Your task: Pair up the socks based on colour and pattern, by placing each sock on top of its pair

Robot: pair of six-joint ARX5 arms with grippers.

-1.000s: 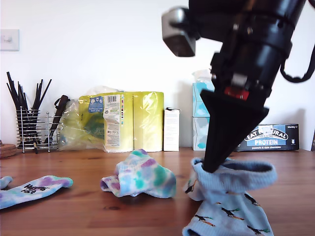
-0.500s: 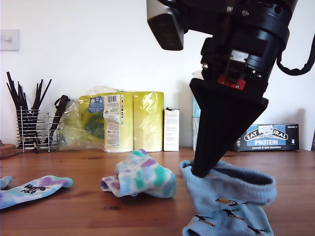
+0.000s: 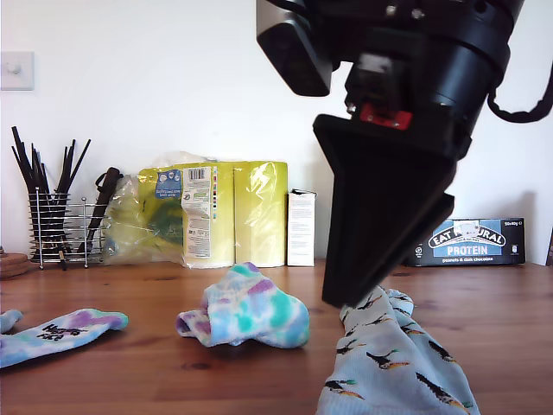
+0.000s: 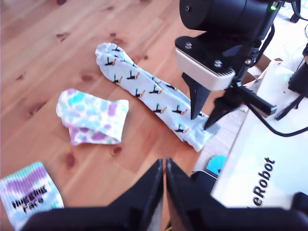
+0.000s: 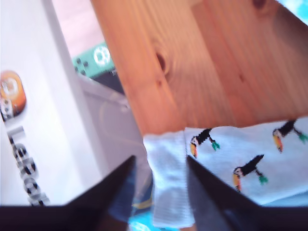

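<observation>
second claw (image 3: 350,298) nearest, jaws parted around the cuff of the bird sock (image 3: 393,363) stretched flat on the bench (image 3: 155,363). crumpled tie-dye sock (image 3: 246,311) at exterior view's left. first claw (image 4: 163,166) closed, empty.

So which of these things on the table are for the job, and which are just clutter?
For the job: bird sock; crumpled tie-dye sock; flat tie-dye sock.

Just lying about: toilet roll pack; wire holder of black sticks; white carton; protein box.
</observation>
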